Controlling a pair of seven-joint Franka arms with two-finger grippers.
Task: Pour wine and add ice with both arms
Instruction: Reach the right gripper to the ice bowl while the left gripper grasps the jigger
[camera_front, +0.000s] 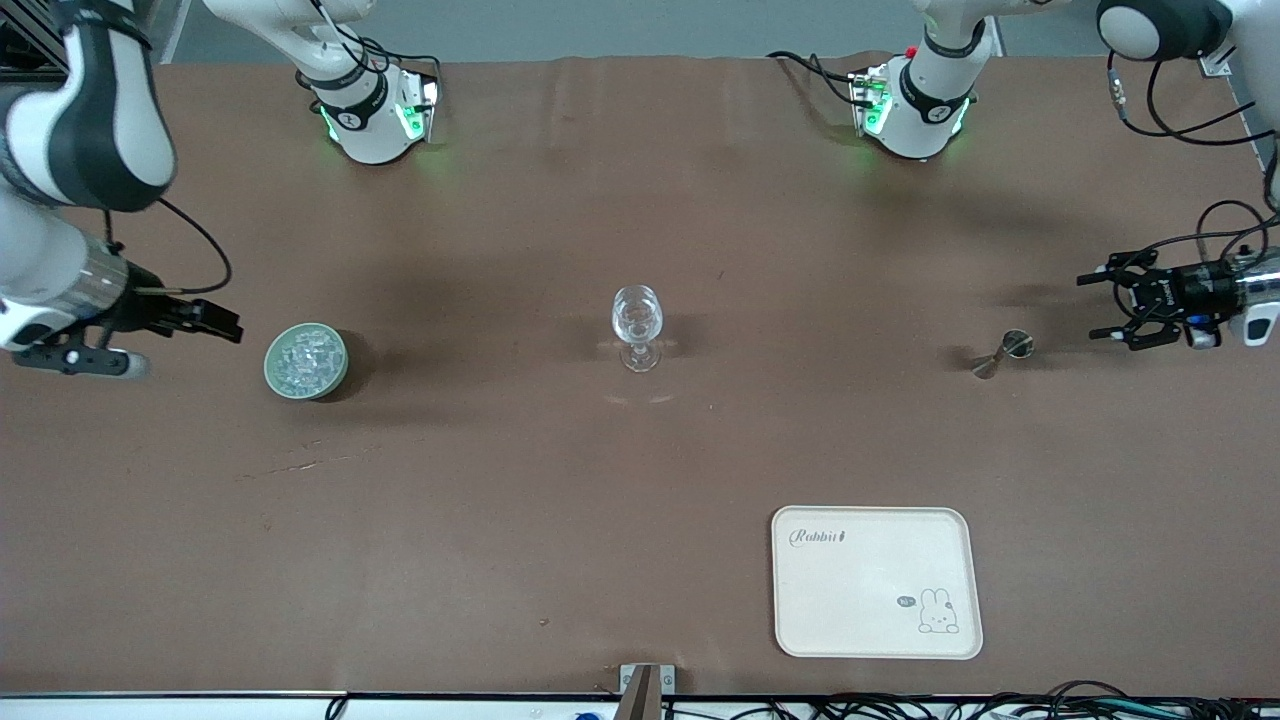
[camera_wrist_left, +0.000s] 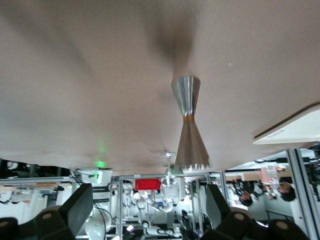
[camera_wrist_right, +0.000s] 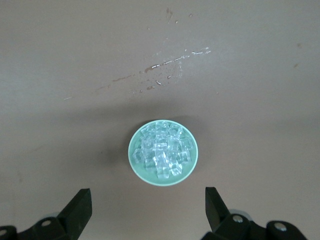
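The silvery hourglass jigger (camera_front: 1003, 353) stands on the brown table toward the left arm's end. My left gripper (camera_front: 1097, 305) is open and empty, low beside the jigger and apart from it. In the left wrist view the jigger (camera_wrist_left: 187, 125) stands ahead of the open gripper (camera_wrist_left: 148, 210). A small pale-green bowl (camera_front: 270, 362) heaped with ice cubes (camera_front: 306, 358) sits toward the right arm's end. My right gripper (camera_front: 215, 320) is open and empty beside the bowl. The right wrist view shows the ice (camera_wrist_right: 162, 150) in the bowl (camera_wrist_right: 134, 155) ahead of the open gripper (camera_wrist_right: 148, 210).
A clear stemmed wine glass (camera_front: 637, 325) stands at the table's middle, and also shows in the left wrist view (camera_wrist_left: 170, 185). A cream tray with a rabbit print (camera_front: 875, 580) lies nearer to the front camera. Wet streaks (camera_wrist_right: 170, 62) mark the table near the bowl.
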